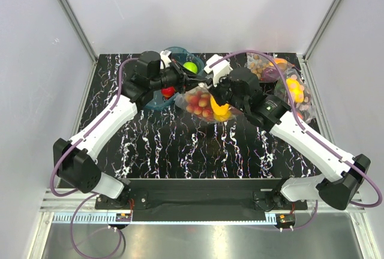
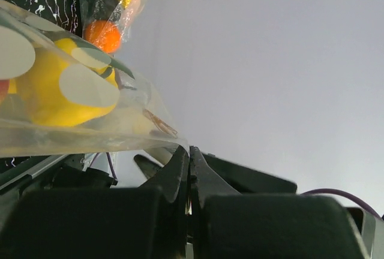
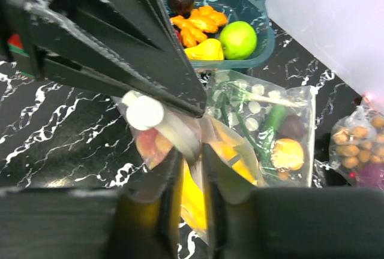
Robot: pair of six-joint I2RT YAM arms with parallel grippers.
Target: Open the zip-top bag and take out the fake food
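The bag (image 1: 203, 104) hangs between the two arms over the back middle of the desk (image 1: 180, 151), just in front of the tub (image 3: 264, 31). The pepper (image 2: 54, 85) and peaches (image 1: 197, 101) sag in its belly.

The left jaws are together on the bag's top edge. In the left wrist view the film runs straight into the closed fingertips (image 2: 179, 166). The right jaws are also clamped on the bag, with only a narrow slit between them and a fold of plastic caught in it. They face the left jaws from the other side.

The step in hand looks like passing the bag from the left jaws to the right, before parting the zip with each arm holding one lip.

- **Check the grip.** Each pair of jaws should hold a single layer. If either one pinches both layers, the seal will not part however hard the arms pull. The pictures do not show which layers are caught.
- **Pull direction.** The arms should draw straight apart, across the seal and level with each other, so the zip peels from the middle outward and does not twist.
- **Pace.** A slow pull is better, because thin glossy film can slide out of a pinch under a jerk.
- **Height.** The mouth should stay above the food, or the pieces may tip out once the seal gives.
- **Room.** The tub is close behind and a second dotted bag (image 3: 273, 124) lies near on the right, so short moves will avoid dragging either.
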